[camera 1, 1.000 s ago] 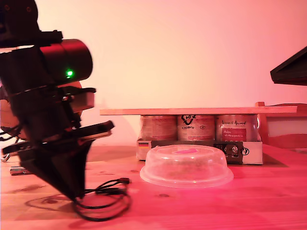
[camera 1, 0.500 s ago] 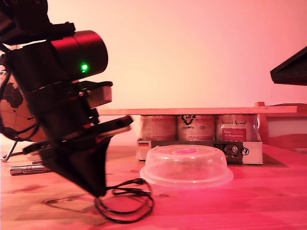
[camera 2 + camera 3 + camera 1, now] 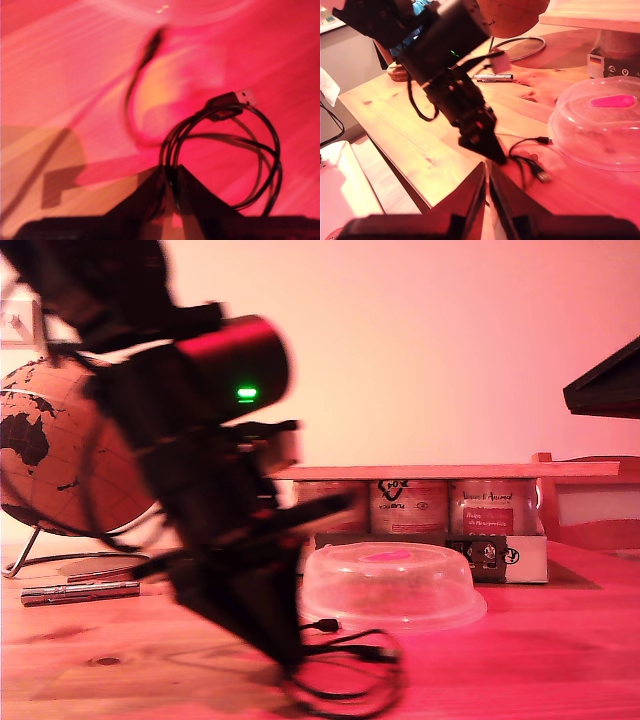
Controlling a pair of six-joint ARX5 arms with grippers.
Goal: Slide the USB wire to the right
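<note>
First wrist view: my first hand (image 3: 170, 175) pinches the USB wire (image 3: 225, 150) (loosely coiled).

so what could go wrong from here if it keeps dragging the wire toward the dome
My first gripper pinches only part of the USB wire, so loose loops could slip out or uncoil. The small plug trails right by the clear dome and could snag its rim or shove it.

You see a black USB wire (image 3: 345, 665) on the pale, grained wood table (image 3: 540, 660), a clear dome (image 3: 388, 586) with a pink patch, and a brown-mapped globe (image 3: 60, 455).
</note>
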